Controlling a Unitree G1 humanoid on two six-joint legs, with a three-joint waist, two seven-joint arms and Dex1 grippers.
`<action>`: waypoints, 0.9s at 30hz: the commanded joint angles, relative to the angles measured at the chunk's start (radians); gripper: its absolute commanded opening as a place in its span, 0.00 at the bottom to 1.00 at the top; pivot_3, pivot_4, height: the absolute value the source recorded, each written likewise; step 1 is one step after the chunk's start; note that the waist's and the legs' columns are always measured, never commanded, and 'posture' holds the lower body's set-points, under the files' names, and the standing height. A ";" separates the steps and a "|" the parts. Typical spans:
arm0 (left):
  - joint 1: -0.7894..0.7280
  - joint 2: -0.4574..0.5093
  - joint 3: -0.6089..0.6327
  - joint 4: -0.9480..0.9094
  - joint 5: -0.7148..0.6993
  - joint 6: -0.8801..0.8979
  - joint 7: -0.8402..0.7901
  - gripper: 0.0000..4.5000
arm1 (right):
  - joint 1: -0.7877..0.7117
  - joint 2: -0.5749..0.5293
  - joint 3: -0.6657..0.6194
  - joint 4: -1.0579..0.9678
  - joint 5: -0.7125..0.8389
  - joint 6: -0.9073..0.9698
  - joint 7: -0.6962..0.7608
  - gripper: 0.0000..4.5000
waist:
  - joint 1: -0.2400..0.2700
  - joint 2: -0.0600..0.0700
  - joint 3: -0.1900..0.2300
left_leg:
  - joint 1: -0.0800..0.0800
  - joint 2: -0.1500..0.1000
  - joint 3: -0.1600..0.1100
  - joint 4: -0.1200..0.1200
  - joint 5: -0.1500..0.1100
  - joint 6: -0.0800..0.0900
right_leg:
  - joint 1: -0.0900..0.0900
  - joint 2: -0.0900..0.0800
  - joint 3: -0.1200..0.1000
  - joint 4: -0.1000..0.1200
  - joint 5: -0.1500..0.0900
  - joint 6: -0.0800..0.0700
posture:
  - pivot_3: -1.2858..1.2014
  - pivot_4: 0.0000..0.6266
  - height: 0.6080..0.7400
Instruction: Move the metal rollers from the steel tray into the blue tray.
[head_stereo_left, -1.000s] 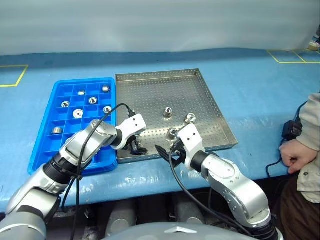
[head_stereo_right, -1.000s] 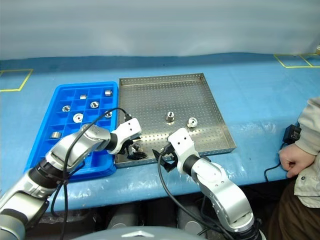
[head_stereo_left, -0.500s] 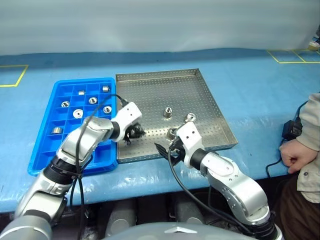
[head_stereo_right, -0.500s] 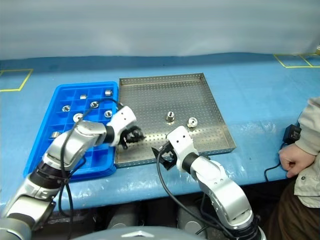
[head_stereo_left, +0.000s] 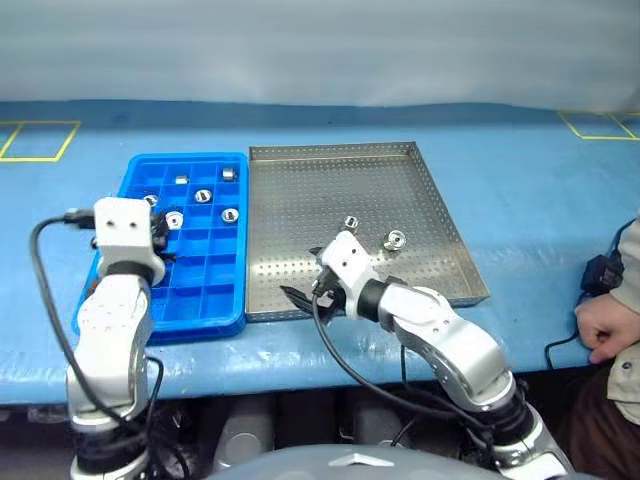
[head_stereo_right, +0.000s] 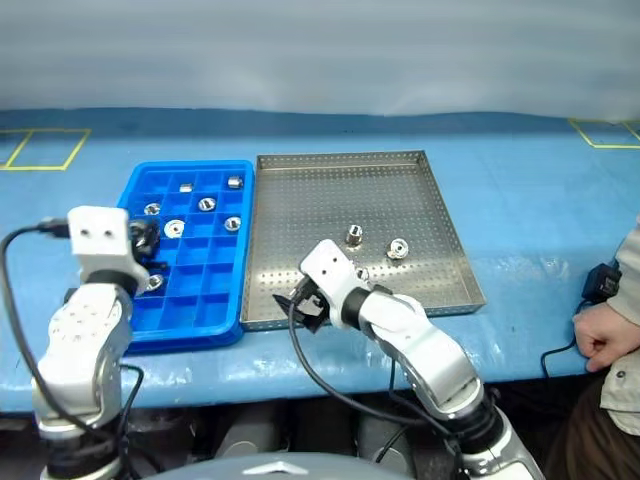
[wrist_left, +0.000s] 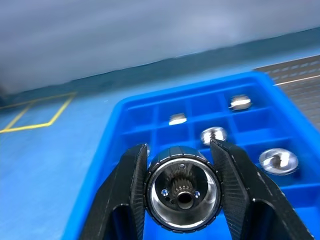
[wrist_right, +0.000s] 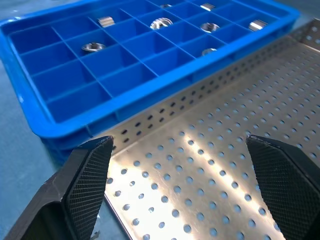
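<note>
My left gripper (wrist_left: 182, 192) jaws squeeze a metal roller (wrist_left: 183, 194) over the blue tray (head_stereo_left: 222, 318); my right gripper (wrist_right: 182, 187) jaws gape at its 3 o'clock, so tilting could drop it.

The left gripper (wrist_left: 182, 192) clamps a shiny silver hollow metal roller (wrist_left: 183, 194) between its black fingers above the bright blue gridded plastic tray (wrist_left: 150, 122), where other rollers (wrist_left: 213, 134) sit.

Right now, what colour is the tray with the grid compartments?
Bright blue. The blue tray shows best in the right wrist view.
</note>
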 joint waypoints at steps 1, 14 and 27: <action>0.036 -0.044 0.048 -0.084 0.017 -0.021 0.041 0.38 | -0.040 0.013 0.023 0.022 0.012 -0.095 0.064 1.00 | 0.016 0.000 0.000 | 0.000 0.000 0.000 0.000 0.000 0.000 | 0.000 0.000 0.000 0.000 0.000 0.000 | 0.63 0.24 1.00; 0.136 -0.127 0.061 -0.049 -0.011 0.046 0.022 0.45 | -0.037 0.031 0.065 0.044 -0.003 -0.127 0.084 1.00 | 0.040 0.000 0.000 | -0.001 0.000 -0.002 0.000 0.000 0.000 | 0.000 -0.001 -0.003 0.000 -0.001 -0.002 | 0.63 0.24 1.00; -0.025 -0.130 0.001 -0.043 -0.133 -0.181 -0.103 1.00 | 0.012 0.014 -0.032 -0.016 -0.020 -0.093 -0.021 1.00 | 0.032 0.000 0.000 | -0.003 0.000 -0.002 0.000 0.000 0.000 | -0.001 -0.002 -0.004 0.000 -0.001 -0.003 | 0.59 0.24 1.00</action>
